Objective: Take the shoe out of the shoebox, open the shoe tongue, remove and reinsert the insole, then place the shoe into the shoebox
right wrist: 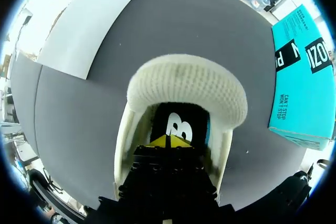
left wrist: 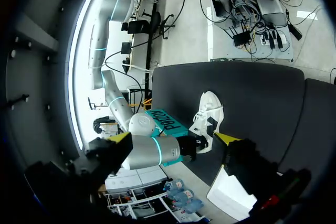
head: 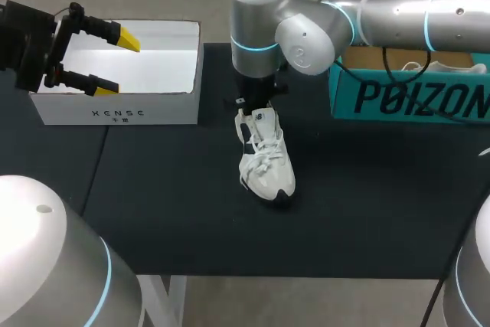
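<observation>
A white laced shoe (head: 265,161) stands upright on the black table (head: 176,204), toe toward the front edge. My right gripper (head: 256,102) is at its heel end, pointing down into the opening. In the right wrist view the right gripper (right wrist: 169,141) has its yellow tips pressed together inside the shoe (right wrist: 186,85), just above the black insole (right wrist: 178,124) with a white mark; whether it pinches the insole I cannot tell. My left gripper (head: 115,61) hangs open over the white box (head: 115,116) at the far left, holding nothing. From the left wrist view the shoe (left wrist: 208,115) lies far ahead of the left gripper (left wrist: 176,138).
A teal shoebox (head: 409,97) stands at the back right, behind my right arm, with something pale inside; it also shows beside the shoe as the teal shoebox (right wrist: 302,72). The white box is open-topped. Bare black tabletop lies in front of and to both sides of the shoe.
</observation>
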### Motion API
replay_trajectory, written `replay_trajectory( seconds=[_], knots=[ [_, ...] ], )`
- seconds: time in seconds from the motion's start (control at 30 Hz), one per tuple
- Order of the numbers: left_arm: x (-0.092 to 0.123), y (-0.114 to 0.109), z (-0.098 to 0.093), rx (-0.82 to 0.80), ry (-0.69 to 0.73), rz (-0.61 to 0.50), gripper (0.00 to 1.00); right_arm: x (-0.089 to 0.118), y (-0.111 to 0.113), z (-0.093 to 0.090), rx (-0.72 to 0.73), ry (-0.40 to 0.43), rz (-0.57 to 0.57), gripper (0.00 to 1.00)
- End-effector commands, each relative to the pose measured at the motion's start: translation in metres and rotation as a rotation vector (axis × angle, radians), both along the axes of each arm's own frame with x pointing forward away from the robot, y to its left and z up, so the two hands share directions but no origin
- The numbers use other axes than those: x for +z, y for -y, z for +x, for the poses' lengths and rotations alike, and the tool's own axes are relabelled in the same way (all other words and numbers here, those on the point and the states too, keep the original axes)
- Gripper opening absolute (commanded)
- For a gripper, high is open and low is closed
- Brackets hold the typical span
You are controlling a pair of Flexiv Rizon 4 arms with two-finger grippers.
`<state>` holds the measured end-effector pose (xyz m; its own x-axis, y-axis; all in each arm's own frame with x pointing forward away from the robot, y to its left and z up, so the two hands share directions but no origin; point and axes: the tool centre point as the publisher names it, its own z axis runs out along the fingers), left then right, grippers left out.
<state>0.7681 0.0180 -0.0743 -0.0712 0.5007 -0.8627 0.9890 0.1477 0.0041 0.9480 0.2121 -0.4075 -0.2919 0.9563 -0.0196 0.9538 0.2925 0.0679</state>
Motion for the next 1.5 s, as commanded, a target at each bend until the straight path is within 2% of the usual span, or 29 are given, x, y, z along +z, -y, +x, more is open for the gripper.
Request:
replay_trajectory(
  seconds=[0.03,0.17,0.27,0.43,0.73,0.93,1.2,1.37,1.5],
  knots=[
    [0.0,0.0,0.001,-0.002,-0.001,0.003,1.0,0.014,0.002,-0.002,-0.001,0.029,0.016,0.0],
    [0.0,0.0,0.001,-0.002,-0.001,0.003,1.0,0.045,0.004,0.001,-0.008,0.091,0.007,0.0],
    [0.0,0.0,0.001,-0.002,-0.001,0.003,1.0,0.054,0.008,0.005,-0.004,0.115,-0.013,0.0],
    [0.0,0.0,0.001,-0.002,-0.001,0.003,1.0,0.047,0.013,0.01,-0.006,0.11,-0.045,0.0],
    [0.0,0.0,0.001,-0.002,-0.001,0.003,1.0,0.01,0.022,0.005,-0.021,0.037,-0.088,0.0],
    [0.0,0.0,0.001,-0.002,-0.001,0.003,1.0,-0.007,0.016,0.002,-0.004,0.004,-0.075,0.0],
    [0.0,0.0,0.001,-0.002,-0.001,0.003,1.0,-0.007,0.007,-0.003,-0.004,-0.015,0.009,0.0],
    [0.0,0.0,0.001,-0.002,-0.001,0.003,1.0,0.016,0.004,0.0,0.01,0.039,0.003,0.0],
    [0.0,0.0,0.001,-0.002,-0.001,0.003,1.0,0.031,0.008,0.014,0.006,0.095,-0.019,0.0]
  ],
)
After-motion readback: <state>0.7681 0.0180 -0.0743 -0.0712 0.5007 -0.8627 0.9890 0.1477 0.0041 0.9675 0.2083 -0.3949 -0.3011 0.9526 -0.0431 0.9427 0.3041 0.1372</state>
